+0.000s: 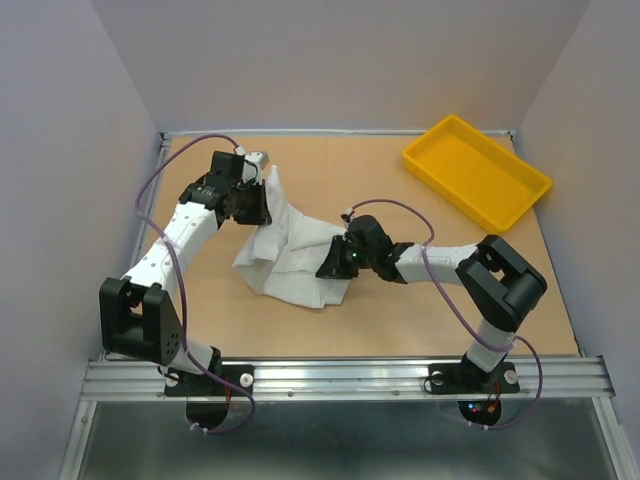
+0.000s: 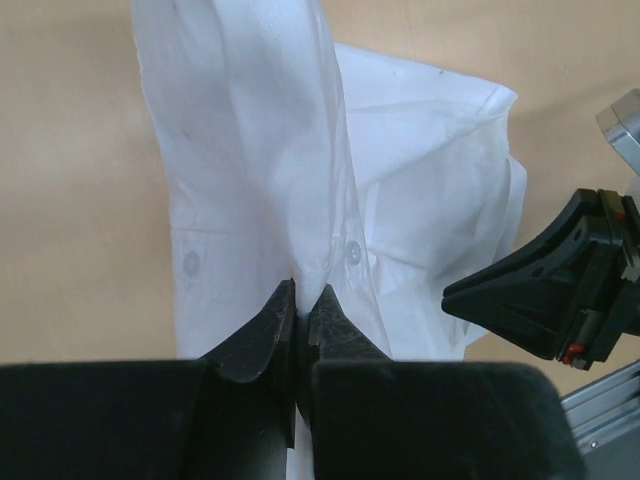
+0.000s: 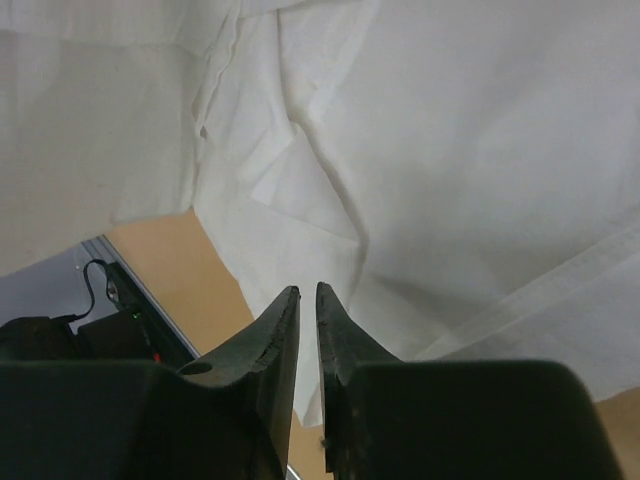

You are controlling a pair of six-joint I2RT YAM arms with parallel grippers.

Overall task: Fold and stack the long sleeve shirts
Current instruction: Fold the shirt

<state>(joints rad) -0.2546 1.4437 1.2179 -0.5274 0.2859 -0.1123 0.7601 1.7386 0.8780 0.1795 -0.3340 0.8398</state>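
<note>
White shirt (image 1: 290,255) lying crumpled on the brown surface (image 1: 420,310), left of its centre and nearer the left edge than the right. The cloth is bunched in loose folds, and one strip of it rises toward the far left corner. A yellow tray (image 1: 480,175) sits at the far right corner, well apart from the shirt.

Left claw (image 1: 255,195): reached out toward the far left corner, at the far end of the shirt. In the left wrist view its two fingers (image 2: 275,320) are pressed together on a narrow ridge of the white cloth, which spreads away from the tips in a tall fold. Two small buttons (image 2: 352,250) show on the fabric just beside the pinch.

Right claw (image 1: 333,265): set low over the shirt's near right edge, toward the middle of the surface. In the right wrist view its fingers (image 3: 280,330) stand almost together, with only a thin slit between the tips. White cloth fills the view beyond them, with a creased seam and an overlapping flap. Whether any fabric is caught in the slit cannot be told. A patch of bare surface shows to the left of the tips.

The two claws lie at opposite ends of the shirt, the left farther from the near edge than the right. Purple cables (image 1: 150,185) loop along both arms.
</note>
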